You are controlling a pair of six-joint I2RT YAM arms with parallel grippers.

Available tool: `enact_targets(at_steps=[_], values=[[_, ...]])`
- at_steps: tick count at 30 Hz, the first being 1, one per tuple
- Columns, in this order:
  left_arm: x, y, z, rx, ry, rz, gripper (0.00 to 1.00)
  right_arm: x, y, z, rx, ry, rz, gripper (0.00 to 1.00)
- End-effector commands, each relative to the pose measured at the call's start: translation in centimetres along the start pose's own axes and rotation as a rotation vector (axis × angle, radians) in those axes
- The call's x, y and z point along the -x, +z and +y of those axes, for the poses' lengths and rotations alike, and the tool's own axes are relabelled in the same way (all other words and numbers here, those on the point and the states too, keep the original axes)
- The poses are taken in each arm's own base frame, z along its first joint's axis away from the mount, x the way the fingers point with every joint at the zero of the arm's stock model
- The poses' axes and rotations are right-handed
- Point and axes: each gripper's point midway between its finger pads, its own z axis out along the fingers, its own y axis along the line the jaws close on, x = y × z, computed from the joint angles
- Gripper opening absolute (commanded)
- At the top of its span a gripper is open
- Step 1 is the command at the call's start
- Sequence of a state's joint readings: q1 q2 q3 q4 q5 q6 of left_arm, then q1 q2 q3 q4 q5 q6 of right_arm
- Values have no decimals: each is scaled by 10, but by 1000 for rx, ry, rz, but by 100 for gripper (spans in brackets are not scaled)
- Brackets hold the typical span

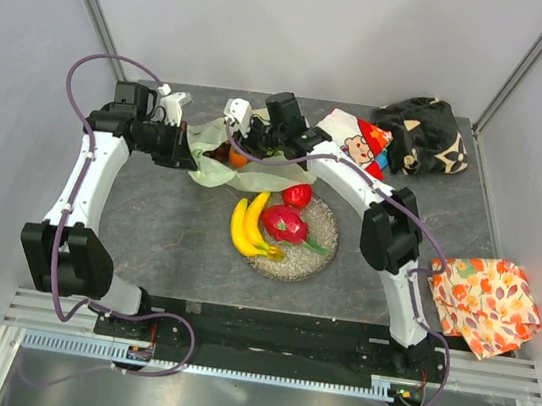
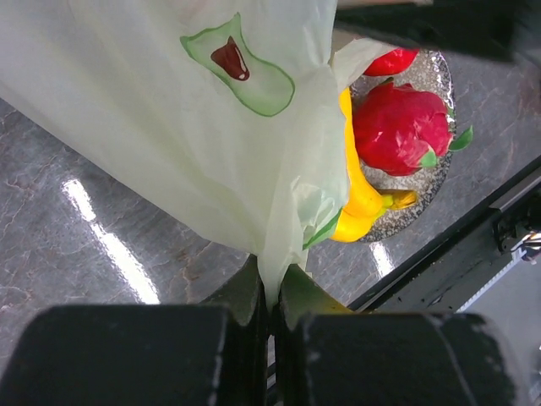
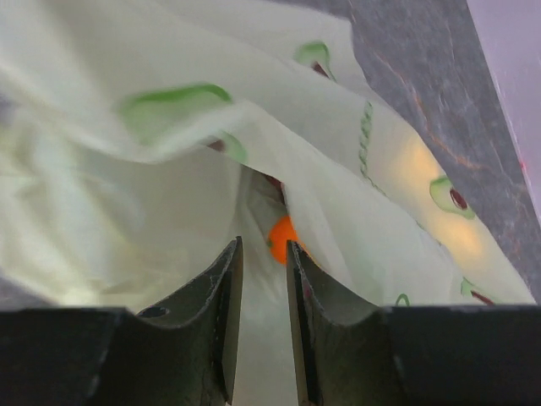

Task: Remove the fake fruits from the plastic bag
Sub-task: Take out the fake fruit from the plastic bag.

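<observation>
The thin, limp plastic bag (image 1: 218, 163) lies on the worktop, its film pinched in the left gripper (image 2: 270, 292) jaws. The right gripper (image 3: 262, 288) is inside it, jaws nearly together, grip unclear. An orange (image 3: 281, 239) sits deeper in the bag. It looks light, glossy and probably slippery, best grasped across its middle.

Dark grey marbled table (image 1: 165, 239) with bright glare streaks, enclosed by plain pale walls (image 1: 306, 26).

The plastic bag (image 1: 211, 168) lies upper centre, fruit (image 1: 239, 159) inside; just below it the dish (image 1: 316, 257) holds bananas (image 1: 243, 226) and dragon fruit (image 1: 284, 223).
</observation>
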State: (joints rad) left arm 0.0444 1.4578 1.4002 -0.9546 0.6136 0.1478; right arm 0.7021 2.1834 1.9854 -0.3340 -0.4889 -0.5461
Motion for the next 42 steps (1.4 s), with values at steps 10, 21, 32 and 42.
enact_targets(at_steps=[10, 21, 32, 42], values=[[2, 0, -15, -91, 3, -26, 2, -66, 4, -124, -371, 83, 123, 83], [1, 7, -21, -131, 12, -10, 2, -105, 25, -126, -401, 128, 181, 94], [-2, 10, -20, -128, 10, 5, 2, -137, 30, -133, -436, 165, 239, 88], [1, 15, -17, -125, 12, 5, 2, -78, 3, -140, -430, 145, 137, 48]])
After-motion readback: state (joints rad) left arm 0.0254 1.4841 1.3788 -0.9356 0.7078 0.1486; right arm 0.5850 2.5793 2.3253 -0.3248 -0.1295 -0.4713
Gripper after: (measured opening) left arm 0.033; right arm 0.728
